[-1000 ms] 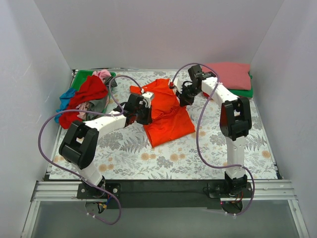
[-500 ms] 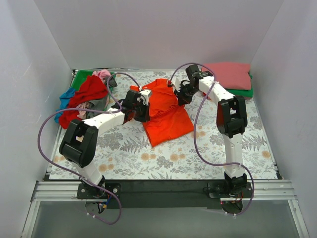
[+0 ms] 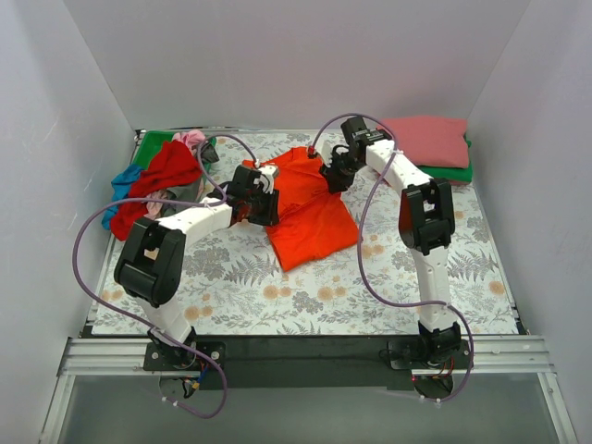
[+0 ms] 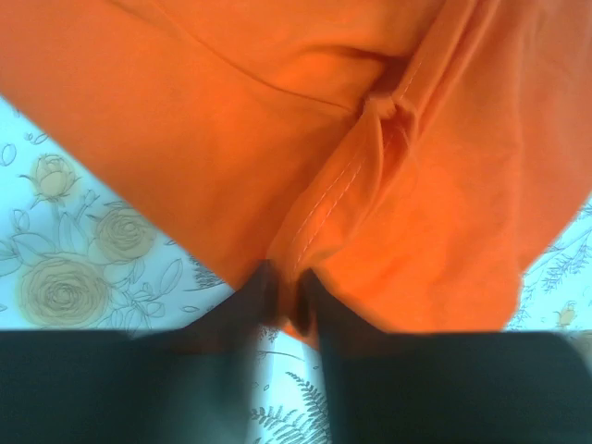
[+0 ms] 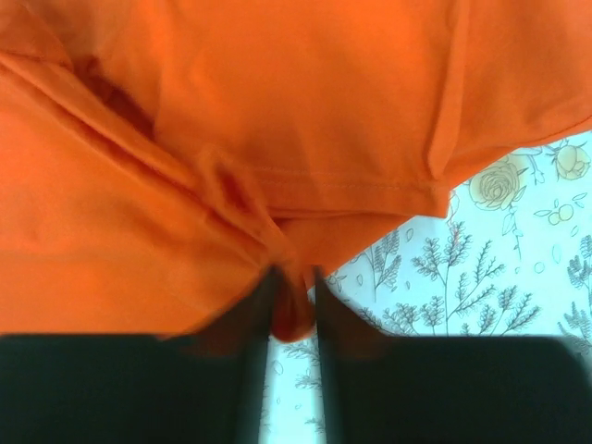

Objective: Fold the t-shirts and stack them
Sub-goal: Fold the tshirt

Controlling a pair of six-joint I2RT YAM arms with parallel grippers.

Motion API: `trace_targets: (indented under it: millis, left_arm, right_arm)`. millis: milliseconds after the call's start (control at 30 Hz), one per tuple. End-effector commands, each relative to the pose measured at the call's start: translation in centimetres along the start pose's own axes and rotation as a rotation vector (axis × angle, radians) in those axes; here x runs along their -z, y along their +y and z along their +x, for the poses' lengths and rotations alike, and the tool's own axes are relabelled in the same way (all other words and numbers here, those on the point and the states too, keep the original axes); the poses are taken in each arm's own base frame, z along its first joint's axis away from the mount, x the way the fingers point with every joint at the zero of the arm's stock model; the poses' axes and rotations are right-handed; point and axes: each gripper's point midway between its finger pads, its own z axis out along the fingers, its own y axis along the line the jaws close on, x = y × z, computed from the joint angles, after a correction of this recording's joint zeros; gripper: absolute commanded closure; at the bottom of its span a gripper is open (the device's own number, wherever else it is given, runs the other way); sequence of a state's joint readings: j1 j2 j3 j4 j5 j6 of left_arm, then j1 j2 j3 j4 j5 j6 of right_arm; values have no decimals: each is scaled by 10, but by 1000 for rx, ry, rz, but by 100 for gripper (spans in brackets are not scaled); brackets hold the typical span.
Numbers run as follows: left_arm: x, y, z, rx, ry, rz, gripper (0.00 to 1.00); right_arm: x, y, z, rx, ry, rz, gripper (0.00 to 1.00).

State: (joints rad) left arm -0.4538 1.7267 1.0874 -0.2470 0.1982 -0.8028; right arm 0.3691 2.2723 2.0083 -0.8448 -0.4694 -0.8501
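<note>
- A fold of the orange shirt [image 3: 313, 222] is pinched in the left claw [image 4: 287, 298], at the shirt's left edge.
- Another fold is clenched in the right claw [image 5: 294, 301], at its far right edge.
- The shirt is spread on the desk [image 3: 305, 301] between both claws.
- A folded pink shirt [image 3: 427, 139] is seen right of the right claw.

no readable txt, no labels or nos., all 3 views

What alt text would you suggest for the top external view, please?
The left gripper and right gripper each pinch an orange-red t-shirt on a floral table cloth. Crumpled shirts lie far left, a folded pink shirt far right.
</note>
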Motion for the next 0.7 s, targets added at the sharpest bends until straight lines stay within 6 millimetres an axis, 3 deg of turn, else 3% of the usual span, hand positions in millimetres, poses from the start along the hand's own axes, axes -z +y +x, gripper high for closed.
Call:
trace_targets:
  millis: [0, 33, 67, 100, 167, 233, 267, 300, 333, 367, 400, 433, 467, 500, 533, 567, 667]
  left_arm:
    - [6, 19, -26, 48, -47, -65, 61]
    - [10, 25, -34, 66, -71, -95, 52]
    - [15, 29, -44, 69, -100, -116, 46]
    - [23, 30, -60, 60, -143, -137, 40]
    - [49, 32, -91, 31, -244, -184, 37]
    - [85, 19, -123, -6, -353, -161, 36]
    - [96, 12, -125, -27, -365, -136, 35]
    - [108, 3, -126, -38, -380, -100, 34]
    - [112, -3, -116, -32, -370, -69, 31]
    - [128, -24, -105, -8, -358, 33, 30]
    - [131, -32, -94, 39, -332, 76, 31]
    - [132, -44, -63, 142, -250, 144, 31]
    - [132, -52, -46, 209, -205, 182, 31]
    - [130, -56, -29, 281, -165, 199, 31]
    - [127, -57, -8, 356, -124, 203, 31]
    - [117, -60, 28, 427, -58, 209, 31]
    - [112, -65, 69, 604, -27, 209, 33]
  right_arm:
    - [2, -15, -16, 5, -7, 66, 64]
    - [4, -19, -18, -36, -5, 96, 56]
    - [12, -36, -25, -38, -7, 191, 50]
    - [18, -45, -26, -63, -7, 249, 38]
    - [41, -58, -29, -120, -6, 370, 27]
    - [69, -50, -40, -132, -52, 386, 24]
    - [71, -37, -42, -131, -89, 327, 23]
    - [68, -20, -23, -155, -69, 270, 20]
    - [85, -6, -25, -148, -101, 259, 20]
    - [76, 15, 0, -220, -89, 183, 21]
    - [75, 28, 12, -270, -85, 150, 22]
    - [81, 45, 13, -307, -114, 113, 22]
    - [80, 55, 25, -371, -108, 87, 23]
    - [67, 81, 50, -442, -64, 29, 23]
    - [69, 87, 51, -461, -77, 30, 23]
    - [65, 94, 60, -499, -67, 25, 23]
    - [58, 100, 76, -564, -52, 65, 23]
